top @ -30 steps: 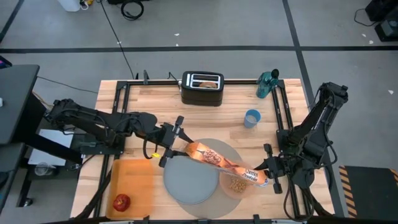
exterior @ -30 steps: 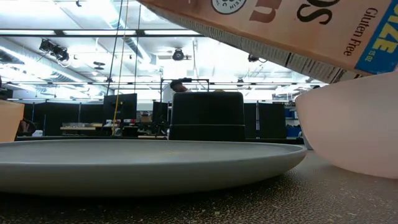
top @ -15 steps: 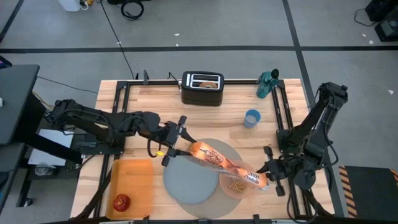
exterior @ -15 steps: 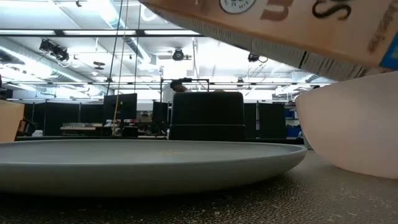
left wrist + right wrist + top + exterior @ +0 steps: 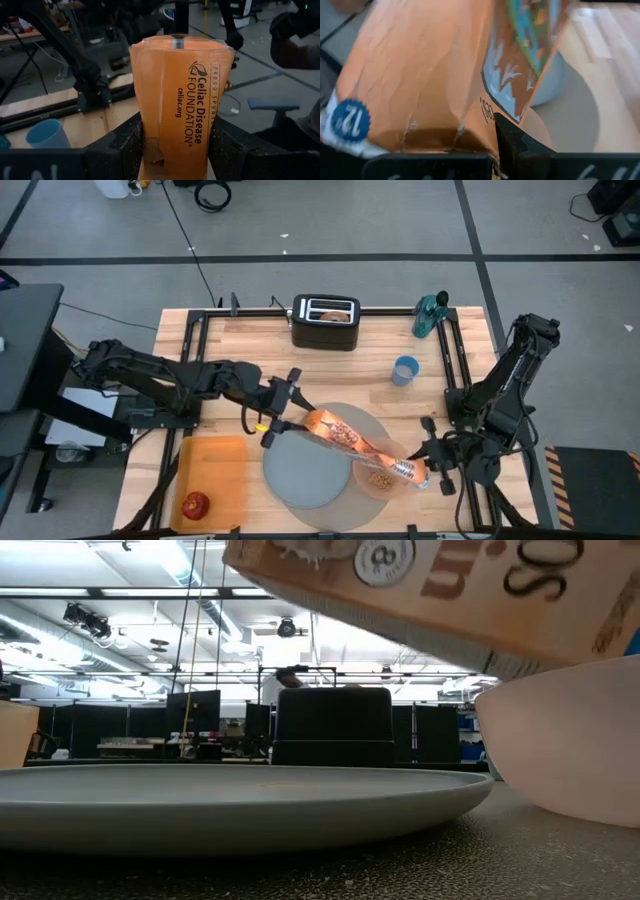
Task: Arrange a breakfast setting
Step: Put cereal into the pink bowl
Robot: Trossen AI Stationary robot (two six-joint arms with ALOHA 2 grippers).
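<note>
A long orange cereal box hangs slanted over the round grey mat, its lower end above the translucent pink bowl, which holds cereal. My left gripper is shut on the box's higher end. My right gripper is shut on its lower end. The grey plate lies on the mat left of the bowl. The red apple lies on the orange tray. No spoon shows. In the low view the box passes above the plate and the bowl. My left gripper pinches the box between its two fingers near its higher end, one on each broad face. The fingers come level from the table's left, along the box. The box is lifted clear and slants down toward the bowl. My right gripper holds the box's lower end, coming from the table's right. One finger lies against the box's side; the box hides the other. This end hangs just above the bowl, clear of it.
A black toaster stands at the far edge with something brown in its slots. A blue cup and a teal bottle stand at the far right. Dark rails run along both sides of the table.
My left gripper has gone a little toward the table's right edge with the box. The box has hardly moved, and its lower end, with my right gripper, is still over the bowl.
</note>
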